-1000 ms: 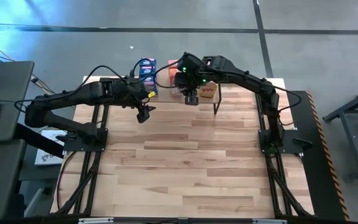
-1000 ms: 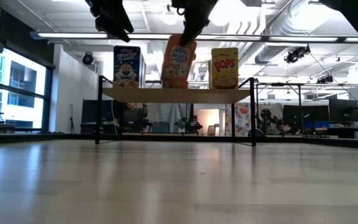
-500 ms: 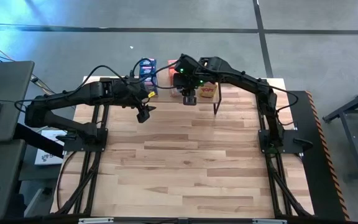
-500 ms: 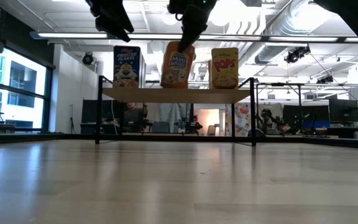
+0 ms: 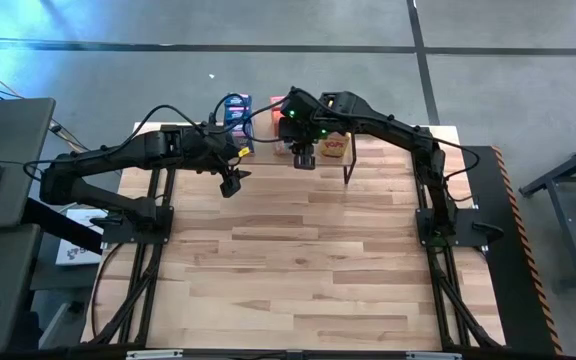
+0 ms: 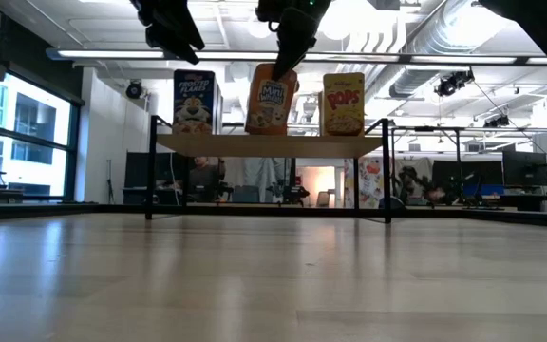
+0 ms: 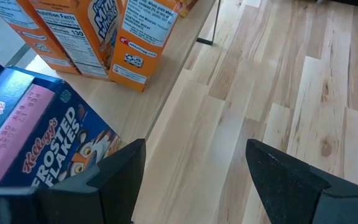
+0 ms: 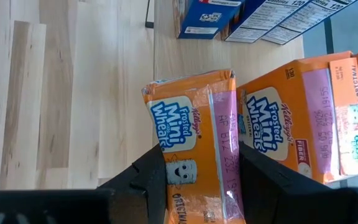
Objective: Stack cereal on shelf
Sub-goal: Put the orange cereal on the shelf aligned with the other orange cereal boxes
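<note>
Orange box (image 8: 194,155) pinched between the right gripper (image 8: 194,180)'s fingers leans on the shelf (image 6: 269,144), one bottom edge seemingly down; let go now and I reckon it ends up standing, the two orange boxes (image 8: 319,118) just behind; left gripper (image 7: 194,180) hangs spread and empty by the blue boxes (image 7: 30,143); yellow box (image 6: 344,104) stands farther along

Grey floor (image 5: 118,60), perhaps concrete.
</note>
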